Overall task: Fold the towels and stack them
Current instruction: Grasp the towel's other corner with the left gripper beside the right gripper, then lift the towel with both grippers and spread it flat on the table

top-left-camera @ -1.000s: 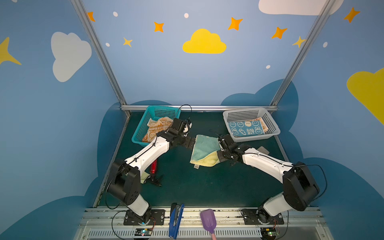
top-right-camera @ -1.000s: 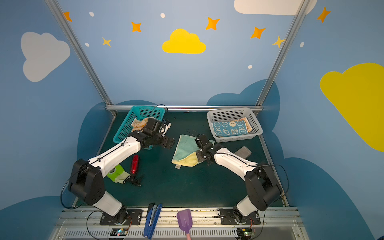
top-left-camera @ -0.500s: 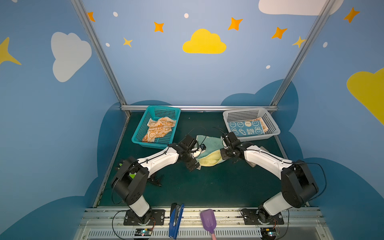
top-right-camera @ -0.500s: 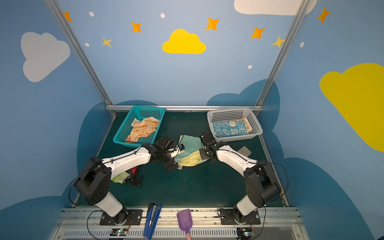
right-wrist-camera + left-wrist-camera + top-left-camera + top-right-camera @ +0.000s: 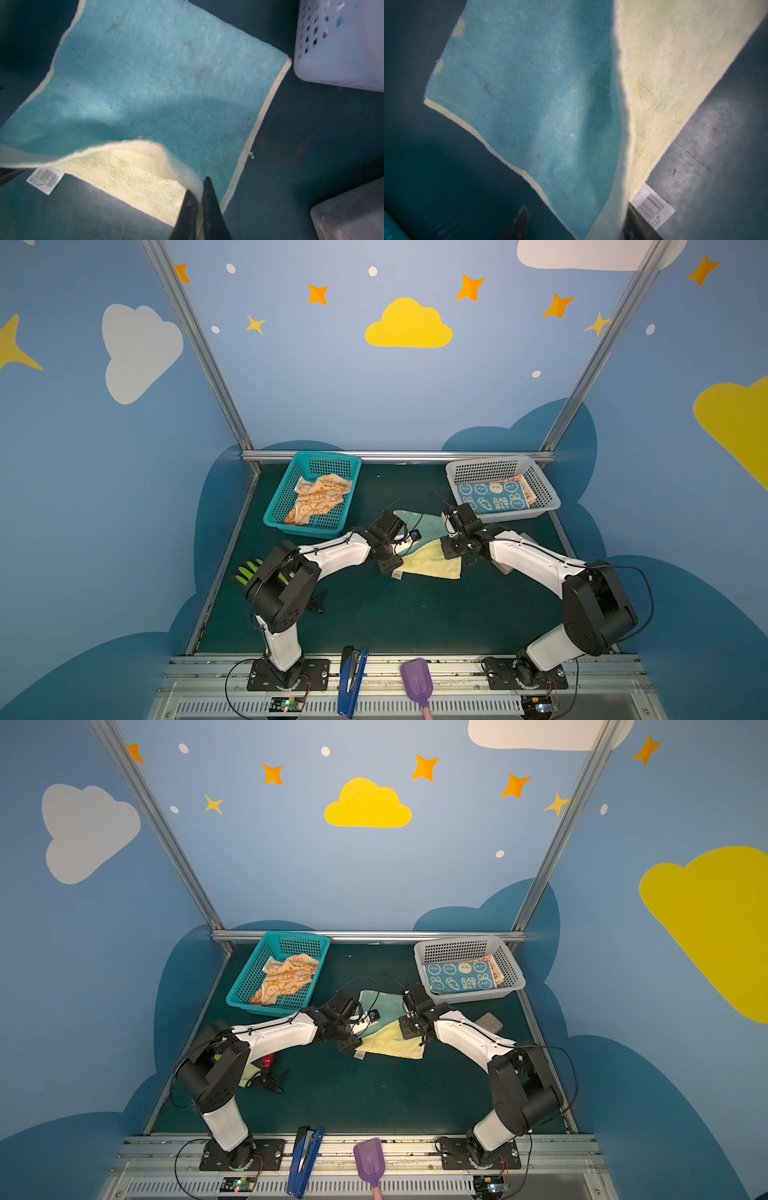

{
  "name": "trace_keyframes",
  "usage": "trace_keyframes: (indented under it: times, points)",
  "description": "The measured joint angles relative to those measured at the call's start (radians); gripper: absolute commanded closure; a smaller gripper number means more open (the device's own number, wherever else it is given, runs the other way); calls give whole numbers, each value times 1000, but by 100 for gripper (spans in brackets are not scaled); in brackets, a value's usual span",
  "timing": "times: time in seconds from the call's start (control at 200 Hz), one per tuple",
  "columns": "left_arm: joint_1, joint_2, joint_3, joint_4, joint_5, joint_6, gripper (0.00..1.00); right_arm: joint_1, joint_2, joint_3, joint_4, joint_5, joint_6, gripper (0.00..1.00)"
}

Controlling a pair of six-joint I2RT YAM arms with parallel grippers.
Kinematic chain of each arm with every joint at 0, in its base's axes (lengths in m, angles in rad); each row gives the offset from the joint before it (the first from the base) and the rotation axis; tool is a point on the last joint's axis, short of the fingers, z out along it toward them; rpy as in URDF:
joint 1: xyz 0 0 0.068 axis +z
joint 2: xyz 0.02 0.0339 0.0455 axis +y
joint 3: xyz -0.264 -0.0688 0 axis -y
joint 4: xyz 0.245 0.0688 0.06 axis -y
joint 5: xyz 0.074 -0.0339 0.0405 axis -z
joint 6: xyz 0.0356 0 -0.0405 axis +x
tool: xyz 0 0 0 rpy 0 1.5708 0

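The mint towel (image 5: 426, 522) lay on the table (image 5: 395, 614), in the middle, between my two grippers. Its near part was lifted and turned over, so the yellow side showed. My right gripper (image 5: 199, 186) was pinched tight on that yellow edge, at one corner. My left gripper (image 5: 577, 209) was at the other near corner, by the white tag (image 5: 652, 205). Its fingers (image 5: 522, 218) stood apart, one on each side of the cloth, not squeezing it.

The blue towel (image 5: 492, 497) lay folded flat in the white basket (image 5: 546, 499) at the back. It sat on top of a fourth towel (image 5: 524, 486), and only an orange edge of that one peeked out. The orange towel (image 5: 318, 499) lay in a crumpled heap in the teal basket (image 5: 274, 510). A grey block (image 5: 349, 212) sat near the mint towel, by my right arm.
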Motion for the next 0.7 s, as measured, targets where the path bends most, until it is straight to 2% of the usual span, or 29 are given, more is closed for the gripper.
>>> trace_keyframes:
  times: [0.1,0.28,0.35,0.701]
  points:
    - [-1,11,3,13,-25,3,61,-2,-5,-5,1,-2,0,100]
    - [-1,45,35,14,-58,-2,81,-5,-8,-5,5,-9,2,100]
    - [-1,61,48,12,-62,-10,96,-6,-15,-5,6,-11,4,100]
    - [0,68,70,-1,-93,-79,96,-10,-53,-2,13,-19,4,100]
